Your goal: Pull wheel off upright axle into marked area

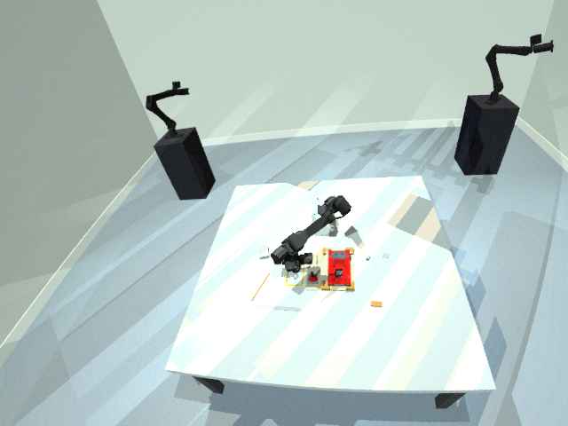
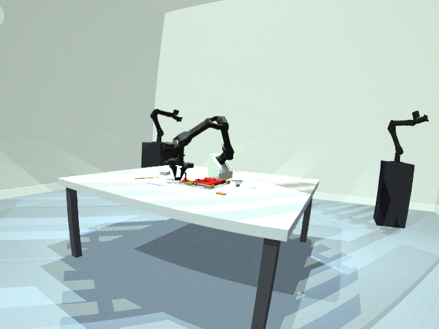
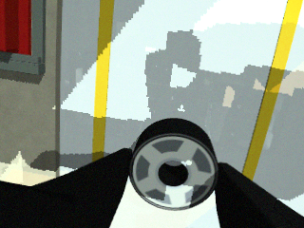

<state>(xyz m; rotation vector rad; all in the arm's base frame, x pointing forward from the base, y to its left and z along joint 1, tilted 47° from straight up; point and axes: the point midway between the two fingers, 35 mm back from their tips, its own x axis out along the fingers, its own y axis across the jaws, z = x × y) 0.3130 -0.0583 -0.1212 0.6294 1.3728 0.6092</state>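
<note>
Between yellow lines (image 3: 100, 76), fingers hold wheel (image 3: 174, 167).

Matt black wheel (image 3: 174, 166) tyre, smooth grey hub, glossy white table (image 1: 320, 358)

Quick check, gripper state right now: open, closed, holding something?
Gripper: shut on the wheel, which sits between the two fingers above the yellow-outlined marked area.

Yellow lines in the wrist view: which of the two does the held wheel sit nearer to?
The left yellow line: the wheel in the gripper sits slightly nearer it than the slanted right line.
</note>
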